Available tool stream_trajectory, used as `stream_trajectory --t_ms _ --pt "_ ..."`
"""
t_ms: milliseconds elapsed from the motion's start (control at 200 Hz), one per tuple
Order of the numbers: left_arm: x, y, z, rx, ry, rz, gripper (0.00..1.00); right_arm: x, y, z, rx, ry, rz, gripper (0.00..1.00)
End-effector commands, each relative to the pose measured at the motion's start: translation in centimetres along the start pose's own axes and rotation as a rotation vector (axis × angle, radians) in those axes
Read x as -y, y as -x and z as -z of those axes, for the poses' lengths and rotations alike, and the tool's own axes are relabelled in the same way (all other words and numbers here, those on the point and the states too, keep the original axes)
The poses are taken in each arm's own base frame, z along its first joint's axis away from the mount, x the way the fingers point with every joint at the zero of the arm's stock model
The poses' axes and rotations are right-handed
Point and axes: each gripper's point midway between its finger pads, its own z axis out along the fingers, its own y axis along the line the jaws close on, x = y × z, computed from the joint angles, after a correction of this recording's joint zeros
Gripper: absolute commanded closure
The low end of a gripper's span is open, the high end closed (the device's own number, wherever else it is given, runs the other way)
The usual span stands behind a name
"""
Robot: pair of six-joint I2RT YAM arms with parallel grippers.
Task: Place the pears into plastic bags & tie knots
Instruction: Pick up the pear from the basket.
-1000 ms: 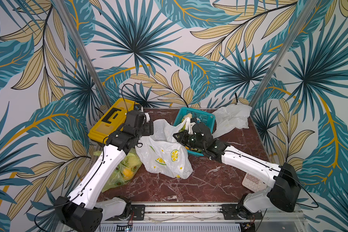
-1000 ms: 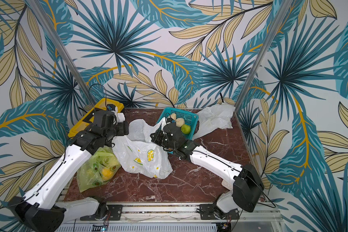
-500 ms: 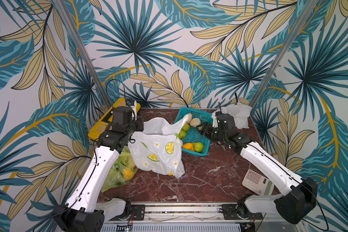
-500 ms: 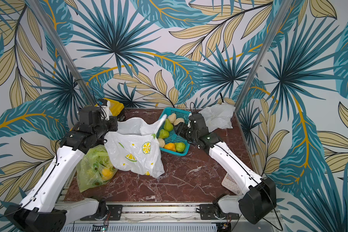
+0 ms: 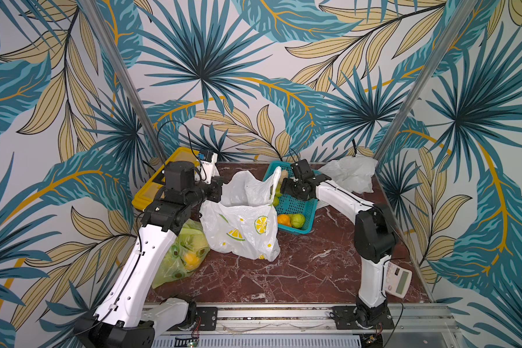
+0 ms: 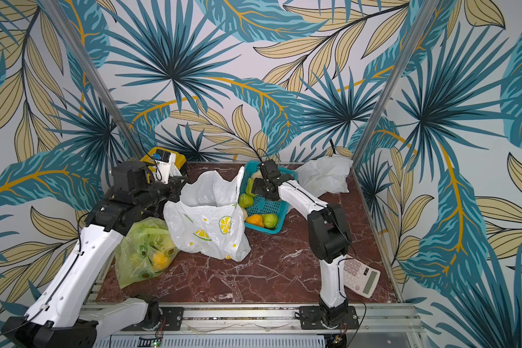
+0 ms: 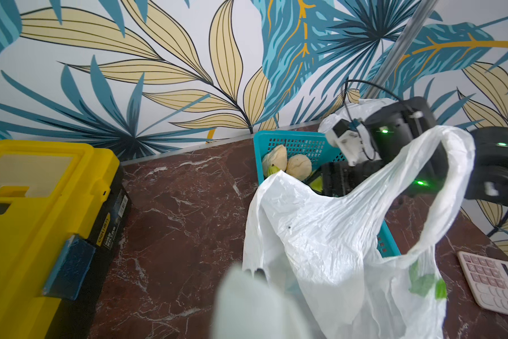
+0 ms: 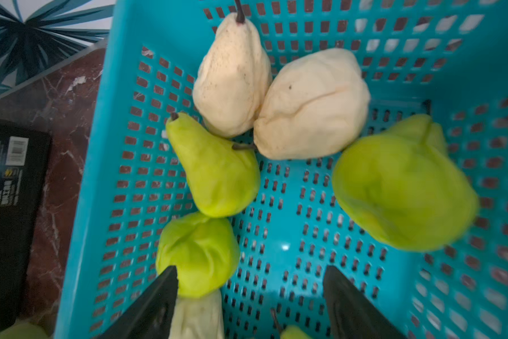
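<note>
Over the teal basket point(image 8: 288, 223), our right gripper point(image 8: 250, 278) hung with jaws wide above the pears point(image 8: 214, 173), while our left gripper point(image 5: 218, 192) pinched one rim of the lemon-print bag point(image 5: 241, 232) beside it. We judged the slack mouth could sag shut and a dropped pear could miss it.

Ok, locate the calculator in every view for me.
Both top views: calculator at the table's near right corner.
Left wrist: calculator past the lemon-print bag, cropped at the frame's edge.
Right wrist: not in view.
Shared landmark: teal basket, seen in all four.
</note>
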Motion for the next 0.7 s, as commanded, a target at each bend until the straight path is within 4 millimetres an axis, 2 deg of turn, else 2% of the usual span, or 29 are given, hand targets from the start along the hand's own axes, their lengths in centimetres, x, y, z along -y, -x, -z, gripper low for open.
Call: stream_trajectory --t_ms 0,145,250,290,335,406,481,591,631,641,691 --pt "1.5 0.0 0.7 0.02 -0.088 -0.006 1.0 -1.1 1.7 -2.3 0.041 0.01 0.013 0.21" --pt "2.4 -0.7 0.5 -0.001 -0.15 0.019 1.0 -1.8 1.2 -6.7 0.015 0.031 -0.011 0.21" --pt "2.8 -0.9 0.5 -0.008 -0.175 0.022 1.0 -2.2 1.1 -8.3 0.011 0.053 -0.01 0.21" --pt "2.9 -1.1 0.5 -0.012 -0.182 0.025 1.0 -2.5 1.2 -8.6 0.012 0.071 -0.008 0.26" --pt "3.0 -1.1 0.4 -0.015 -0.186 0.027 1.0 -2.6 1.3 -8.4 0.01 0.068 -0.004 0.37" --pt "3.3 -1.1 0.6 -0.013 -0.206 0.025 1.0 -3.0 1.9 -6.8 0.021 0.093 0.001 0.52" --pt "3.5 -1.3 0.8 -0.013 -0.216 0.027 1.0 -3.6 2.8 -3.6 0.066 0.133 0.009 0.63" --pt "3.0 -1.8 0.4 -0.026 -0.194 0.041 1.0 -4.0 3.7 1.9 0.122 0.194 0.016 0.67" --pt "2.6 -1.8 0.1 -0.03 -0.175 0.051 1.0 -3.9 3.5 3.9 0.125 0.214 0.016 0.68" --pt "2.5 -1.9 0.0 -0.031 -0.168 0.055 1.0 -3.5 2.8 3.7 0.11 0.207 0.015 0.67" --pt "1.9 -1.6 -0.1 -0.026 -0.133 0.072 1.0 -3.1 2.1 6.1 0.108 0.226 0.012 0.68"
